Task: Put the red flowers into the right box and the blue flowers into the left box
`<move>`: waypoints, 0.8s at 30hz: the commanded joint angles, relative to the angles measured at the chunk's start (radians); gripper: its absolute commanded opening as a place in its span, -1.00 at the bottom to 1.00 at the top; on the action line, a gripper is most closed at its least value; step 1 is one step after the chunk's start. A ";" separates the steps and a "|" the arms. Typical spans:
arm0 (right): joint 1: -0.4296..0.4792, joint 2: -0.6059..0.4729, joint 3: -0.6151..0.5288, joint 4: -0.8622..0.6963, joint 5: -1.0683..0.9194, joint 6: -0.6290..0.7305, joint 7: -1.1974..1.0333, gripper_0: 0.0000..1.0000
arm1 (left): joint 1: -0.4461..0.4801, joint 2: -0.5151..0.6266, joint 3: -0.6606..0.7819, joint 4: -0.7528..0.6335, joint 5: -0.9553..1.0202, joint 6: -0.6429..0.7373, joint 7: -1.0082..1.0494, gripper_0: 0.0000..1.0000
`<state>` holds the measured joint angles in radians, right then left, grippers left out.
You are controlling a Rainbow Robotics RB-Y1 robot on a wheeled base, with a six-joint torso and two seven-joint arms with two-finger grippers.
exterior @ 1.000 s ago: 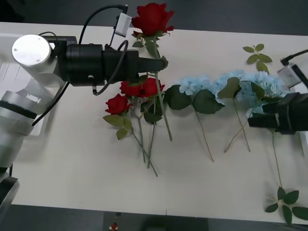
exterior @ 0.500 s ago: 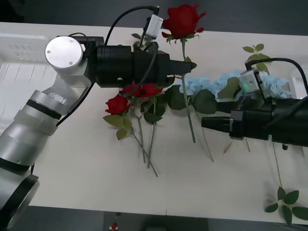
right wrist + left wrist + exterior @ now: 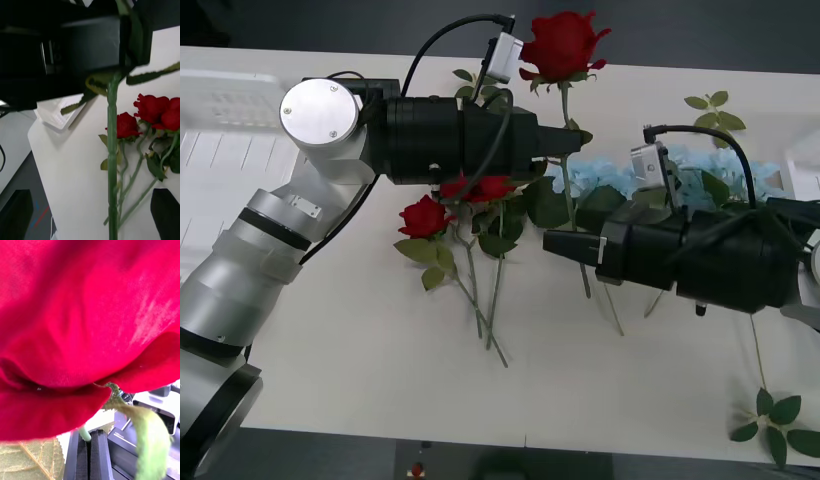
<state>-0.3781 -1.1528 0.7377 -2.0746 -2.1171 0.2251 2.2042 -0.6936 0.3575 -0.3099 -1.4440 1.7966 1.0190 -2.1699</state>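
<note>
One of the red flowers, a raised rose (image 3: 563, 45), is being held above the far part of the bench (image 3: 330, 350) by the left pincer (image 3: 572, 138), whose black fingers (image 3: 90, 455) are being pressed together on the stem just under the bloom. In the left wrist view the bloom (image 3: 86, 322) is being seen from the side, with the stem clamped between the two fingers. The stem (image 3: 572, 210) is hanging down from the grip toward the near side.

The right pincer (image 3: 552, 242) is being held at the lower part of that stem, pointing toward the robot's left. In the right wrist view the stem (image 3: 112, 157) is being seen running between the two dark fingers (image 3: 165, 212), which are standing apart at either side without touching it.

Three other red flowers (image 3: 465, 200) are lying on the bench under the left arm, their stems crossing. The blue flowers (image 3: 700, 170) are lying in a row to the robot's right of them, partly covered by the right arm. The left box (image 3: 220, 130) is being seen at the bench's left end, and a rim of the right box (image 3: 802, 160) at the right edge.
</note>
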 commanded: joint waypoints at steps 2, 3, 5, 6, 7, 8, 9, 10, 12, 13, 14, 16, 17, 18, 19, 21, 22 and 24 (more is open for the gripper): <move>-0.036 0.013 -0.014 0.004 -0.003 -0.021 0.025 -1.00 | -0.029 -0.015 0.009 -0.018 0.001 -0.005 -0.031 -1.00; -0.039 0.013 -0.014 0.007 -0.003 -0.024 0.025 -1.00 | -0.029 -0.017 0.009 -0.018 0.001 -0.005 -0.033 -1.00; -0.047 0.013 -0.014 0.018 -0.003 -0.023 0.026 -1.00 | -0.029 -0.017 0.009 -0.018 0.003 -0.005 -0.031 -1.00; -0.048 0.015 -0.014 0.022 -0.003 -0.023 0.026 -1.00 | -0.029 -0.017 0.009 -0.018 0.003 -0.005 -0.033 -1.00; -0.053 0.018 -0.014 0.030 -0.004 -0.023 0.025 -1.00 | -0.029 -0.017 0.009 -0.019 0.003 -0.005 -0.031 -1.00; -0.056 0.019 -0.014 0.033 -0.004 -0.023 0.025 -1.00 | -0.029 -0.017 0.009 -0.018 0.003 -0.005 -0.031 -1.00; -0.058 0.021 -0.014 0.037 -0.006 -0.023 0.025 -1.00 | -0.029 -0.017 0.009 -0.018 0.003 -0.005 -0.031 -1.00; -0.062 0.022 -0.014 0.041 -0.014 -0.023 0.025 -1.00 | -0.027 -0.017 0.009 -0.019 0.003 -0.005 -0.031 -1.00; -0.068 0.022 -0.014 0.048 -0.026 -0.023 0.025 -1.00 | -0.029 -0.015 0.009 -0.018 0.003 -0.005 -0.031 -1.00; -0.071 0.022 -0.014 0.051 -0.029 -0.023 0.025 -1.00 | -0.027 -0.017 0.009 -0.019 0.003 -0.005 -0.031 -1.00; -0.073 0.022 -0.014 0.054 -0.032 -0.023 0.023 -1.00 | -0.027 -0.017 0.009 -0.018 0.003 -0.005 -0.031 -1.00; -0.076 0.022 -0.014 0.059 -0.038 -0.023 0.023 -1.00 | -0.027 -0.017 0.009 -0.019 0.003 -0.005 -0.031 -1.00; -0.076 0.022 -0.014 0.059 -0.041 -0.023 0.023 -1.00 | -0.027 -0.017 0.009 -0.018 0.003 -0.005 -0.031 -1.00; -0.078 0.024 -0.014 0.059 -0.041 -0.024 0.022 -1.00 | -0.027 -0.017 0.009 -0.019 0.003 -0.005 -0.031 -1.00; -0.079 0.024 -0.014 0.060 -0.044 -0.024 0.022 -1.00 | -0.027 -0.015 0.009 -0.019 0.003 -0.005 -0.031 -1.00; -0.082 0.022 -0.014 0.060 -0.055 -0.024 0.022 -1.00 | -0.027 -0.015 0.009 -0.019 0.003 -0.005 -0.031 -1.00; -0.084 0.022 -0.014 0.060 -0.063 -0.024 0.022 -1.00 | -0.027 -0.017 0.009 -0.018 0.003 -0.005 -0.031 -1.00; -0.088 0.022 -0.014 0.060 -0.078 -0.024 0.025 -1.00 | -0.027 -0.017 0.009 -0.018 0.003 -0.005 -0.031 -1.00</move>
<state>-0.4165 -1.1313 0.7378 -2.0141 -2.1779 0.2100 2.2042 -0.6936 0.3575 -0.3098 -1.4440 1.7966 1.0163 -2.1699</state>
